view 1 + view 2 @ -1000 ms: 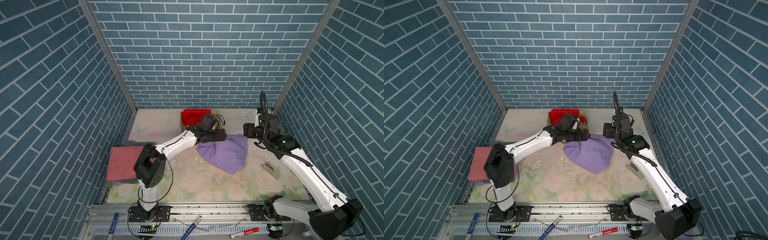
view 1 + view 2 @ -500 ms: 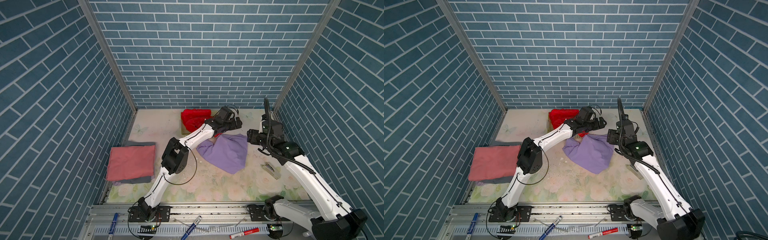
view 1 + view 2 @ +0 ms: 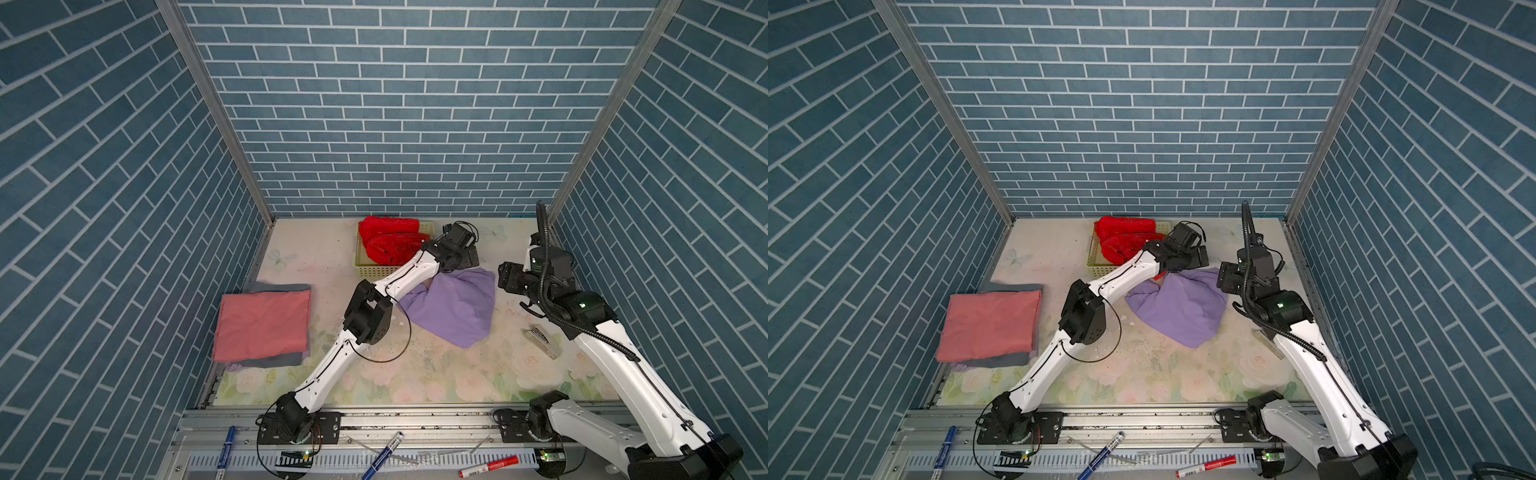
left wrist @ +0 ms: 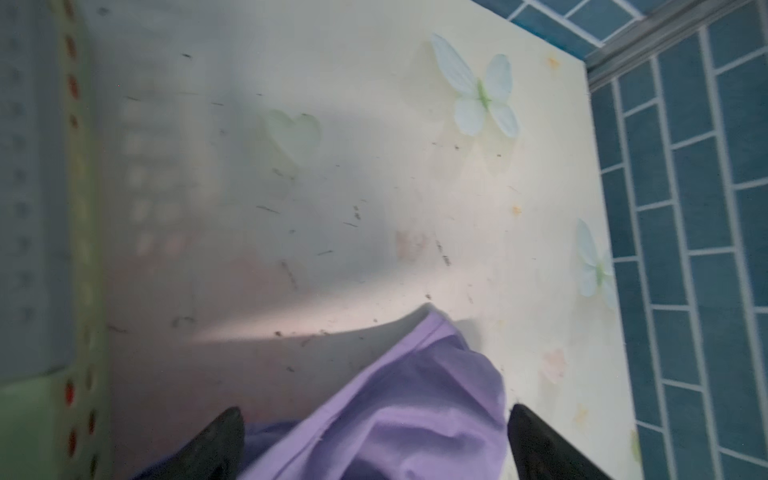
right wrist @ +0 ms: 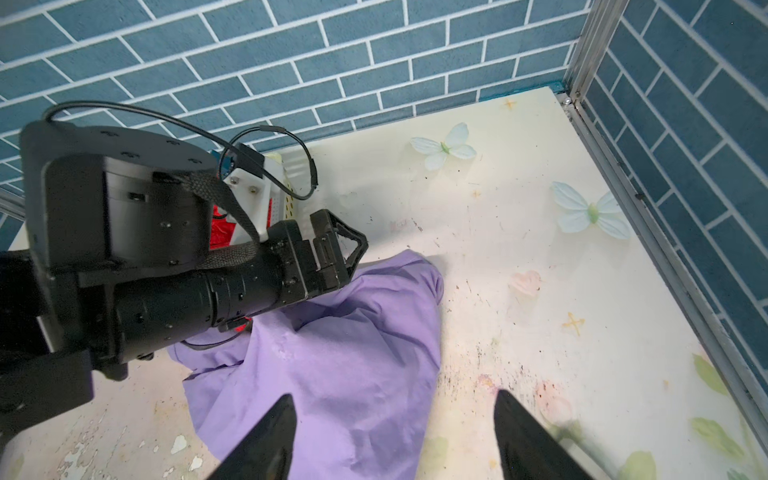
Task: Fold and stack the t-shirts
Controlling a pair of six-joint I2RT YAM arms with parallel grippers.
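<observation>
Though spread apart above the soft, crumpled purple shirt [image 3: 453,309] on the counter [image 3: 316,257], gripping nothing with left fingers [image 4: 220,440] or right fingers [image 5: 270,440]; square-folded pink shirt [image 3: 262,324] flat on grey shirt [image 3: 274,360] leftward, red shirt [image 3: 388,241] bunched in perforated basket [image 3: 374,271].

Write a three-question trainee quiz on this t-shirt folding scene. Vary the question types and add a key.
1. True or false: the red t-shirt lies in the yellow basket.
2. The folded salmon-pink t-shirt lies directly on: A) the red t-shirt, B) a grey t-shirt, C) the yellow basket.
3. Fill in: near the crumpled purple t-shirt, the fingers of the left gripper and right gripper are ____.
Key: 1 true; 2 B; 3 open.
</observation>
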